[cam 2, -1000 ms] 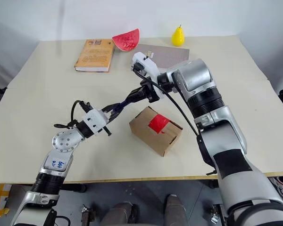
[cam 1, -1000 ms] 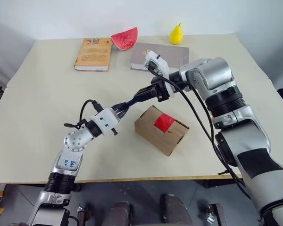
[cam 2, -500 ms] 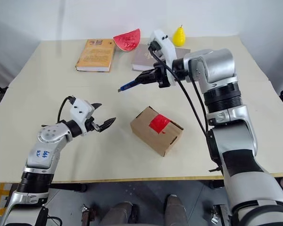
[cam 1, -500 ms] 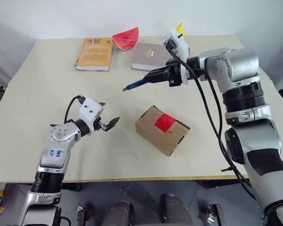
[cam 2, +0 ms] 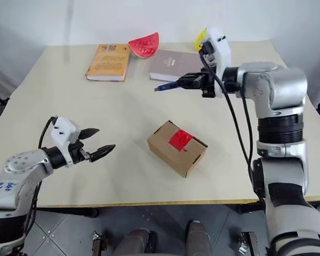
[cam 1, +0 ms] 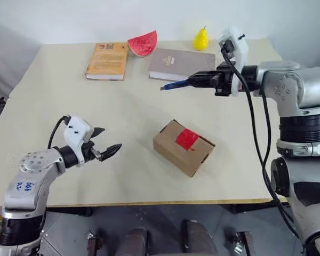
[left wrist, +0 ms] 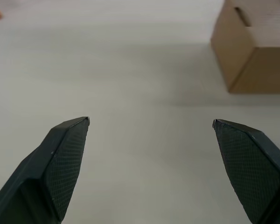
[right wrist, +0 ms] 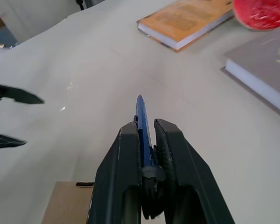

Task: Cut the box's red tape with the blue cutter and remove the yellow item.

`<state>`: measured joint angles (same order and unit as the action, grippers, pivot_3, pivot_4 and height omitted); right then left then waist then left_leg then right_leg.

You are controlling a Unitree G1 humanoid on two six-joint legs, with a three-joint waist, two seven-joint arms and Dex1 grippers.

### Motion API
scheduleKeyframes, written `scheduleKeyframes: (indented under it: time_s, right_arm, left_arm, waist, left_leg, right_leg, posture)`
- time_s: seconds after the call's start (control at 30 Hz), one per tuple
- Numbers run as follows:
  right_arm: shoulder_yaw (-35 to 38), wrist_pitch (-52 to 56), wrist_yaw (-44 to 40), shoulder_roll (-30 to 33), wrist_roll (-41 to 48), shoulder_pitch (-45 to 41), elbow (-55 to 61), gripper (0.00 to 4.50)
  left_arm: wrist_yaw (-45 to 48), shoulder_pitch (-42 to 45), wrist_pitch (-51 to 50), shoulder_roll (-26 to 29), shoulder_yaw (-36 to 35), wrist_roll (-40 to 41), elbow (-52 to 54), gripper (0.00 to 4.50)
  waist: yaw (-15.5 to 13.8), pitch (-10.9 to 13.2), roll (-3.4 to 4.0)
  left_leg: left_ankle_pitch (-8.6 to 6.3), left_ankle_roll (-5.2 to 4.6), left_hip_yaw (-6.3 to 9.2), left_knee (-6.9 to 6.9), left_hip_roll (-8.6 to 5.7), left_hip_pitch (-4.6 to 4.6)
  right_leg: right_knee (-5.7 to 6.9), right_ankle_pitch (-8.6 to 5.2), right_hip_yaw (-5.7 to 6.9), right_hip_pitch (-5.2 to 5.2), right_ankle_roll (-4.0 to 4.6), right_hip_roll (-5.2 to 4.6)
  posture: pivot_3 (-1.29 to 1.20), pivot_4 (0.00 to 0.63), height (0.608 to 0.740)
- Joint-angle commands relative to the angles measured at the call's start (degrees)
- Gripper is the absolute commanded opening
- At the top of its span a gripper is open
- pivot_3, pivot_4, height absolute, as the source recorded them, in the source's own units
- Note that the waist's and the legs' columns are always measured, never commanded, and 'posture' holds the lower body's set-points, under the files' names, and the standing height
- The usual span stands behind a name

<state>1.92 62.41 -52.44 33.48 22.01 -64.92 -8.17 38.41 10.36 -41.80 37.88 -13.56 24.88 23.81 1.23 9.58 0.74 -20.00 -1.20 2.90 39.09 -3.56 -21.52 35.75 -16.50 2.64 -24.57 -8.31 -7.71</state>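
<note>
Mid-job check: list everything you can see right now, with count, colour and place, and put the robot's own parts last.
Small brown cardboard box: one, brown, flaps closed, on the table's near middle.
Square patch of red tape: one, bright red, across the box's top seam, uncut.
Slim blue pen-shaped cutter: one, blue, held in the air beyond the box, in front of the grey book.
Orange book: one, orange, flat at the far left.
Grey book: one, grey, flat at the far middle.
Watermelon slice: one, red, between the books at the far edge.
Pear: one, yellow, far edge beside the grey book.
Table: one, cream.
Left gripper: black fingers, open, empty, left of the box.
Right gripper: black fingers, shut on the cutter.
</note>
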Motion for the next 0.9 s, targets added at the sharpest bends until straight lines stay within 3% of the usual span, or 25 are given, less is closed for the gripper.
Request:
scheduleKeyframes:
  time_s: [0.03, 0.1, 0.2, 0.37, 0.6, 0.63, 0.9]
  right_arm:
    - [3.17, -1.34, 0.23, 2.55, 2.33, 1.43, 5.7, 0.16]
    - [3.74, -1.21, 0.25, 3.9, 3.12, 2.8, 7.53, 0.16]
    - [5.53, -0.23, 1.18, 7.11, 3.94, 5.24, 10.49, 0.16]
    - [5.13, 0.34, 2.52, 11.89, 3.97, 10.12, 16.37, 0.16]
    - [2.38, 0.21, 5.61, 13.89, 3.75, 16.67, 25.48, 0.16]
    - [1.98, 0.2, 5.85, 14.15, 3.78, 17.08, 26.39, 0.16]
    - [1.2, 1.14, 7.69, 14.34, 4.81, 17.99, 30.08, 0.16]
  left_arm:
    - [-2.37, 2.35, -3.53, -2.12, 0.66, 4.49, 6.24, 4.5]
    - [-4.38, 4.41, -5.06, -3.64, 2.2, 5.11, 7.52, 4.5]
    - [-9.63, 10.78, -9.12, -5.19, 8.53, 1.8, 8.1, 3.88]
    - [-12.02, 18.63, -10.81, -10.35, 16.14, 0.74, 4.19, 2.35]
    - [-12.27, 29.31, -14.64, -15.65, 23.78, -1.04, -5.54, 0.19]
    - [-12.12, 30.12, -15.86, -15.71, 24.65, -1.31, -6.6, 0.02]
    - [-12.77, 32.59, -20.59, -17.96, 26.32, -1.98, -11.06, 0.02]
  waist:
    - [-0.32, 0.0, -0.01]
    - [-0.86, 0.01, -0.02]
    - [-1.37, 0.04, -0.06]
    - [-1.54, 0.08, -0.14]
    - [-1.34, 0.16, -0.27]
    - [-1.18, 0.16, -0.27]
    - [-1.41, 0.2, -0.34]
  left_leg:
    - [-0.01, -0.01, 0.0, 0.02, 0.0, 0.0]
    - [0.0, -0.02, -0.03, 0.03, -0.01, 0.0]
    - [0.0, -0.01, -0.09, 0.03, 0.0, 0.0]
    - [-0.01, -0.06, -0.11, 0.03, -0.1, 0.0]
    - [0.04, -0.04, -0.27, 0.1, -0.01, 0.02]
    - [0.04, -0.04, -0.31, 0.11, -0.02, 0.02]
    - [0.04, -0.04, -0.28, 0.11, -0.02, 0.04]
  right_leg:
    - [-0.03, 0.0, -0.02, 0.03, 0.0, 0.0]
    - [-0.06, 0.0, -0.02, 0.03, 0.0, 0.02]
    - [-0.08, 0.0, 0.01, 0.02, 0.0, 0.05]
    - [-0.07, 0.02, 0.01, 0.04, -0.03, 0.01]
    - [-0.08, 0.02, -0.01, 0.04, -0.03, 0.1]
    - [-0.08, 0.02, -0.04, 0.04, -0.03, 0.08]
    - [-0.07, 0.02, -0.04, 0.03, -0.04, 0.08]
  posture:
    - [0.0, 0.15, 0.74]
    - [0.0, 0.15, 0.74]
    - [0.0, 0.15, 0.74]
    - [0.0, 0.15, 0.74]
    - [0.0, 0.15, 0.74]
    - [0.0, 0.15, 0.74]
    - [0.0, 0.15, 0.74]
